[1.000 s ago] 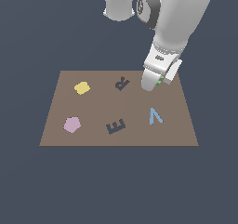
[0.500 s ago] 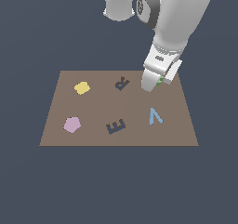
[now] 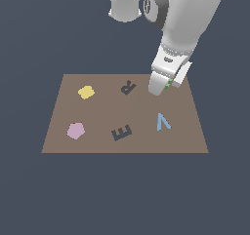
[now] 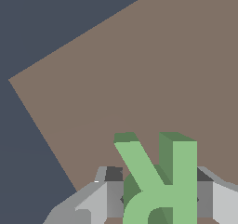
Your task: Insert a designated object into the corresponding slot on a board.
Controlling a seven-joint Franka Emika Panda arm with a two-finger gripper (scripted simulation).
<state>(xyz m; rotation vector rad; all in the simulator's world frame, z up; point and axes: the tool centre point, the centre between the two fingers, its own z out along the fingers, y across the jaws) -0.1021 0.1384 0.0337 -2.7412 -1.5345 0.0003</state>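
Gripping green letter R [image 4: 160, 181] across its bowl, gripper [image 4: 160, 200] fingers pressed on both flanks, poised over board [image 3: 97, 141] near far-right corner, well right of R slot [image 3: 128, 88]. Likely light, rigid, flat-sided; side pinch suits.

Light-green R block [image 4: 160, 181] sits between the two grey fingers [image 4: 109, 195], pads flat against its sides, legs pointing away from the wrist. Below it lies the flat brown board [image 3: 97, 141], and the dark grey R-shaped slot [image 3: 128, 88] lies empty, well away from the block, to the exterior view's left.
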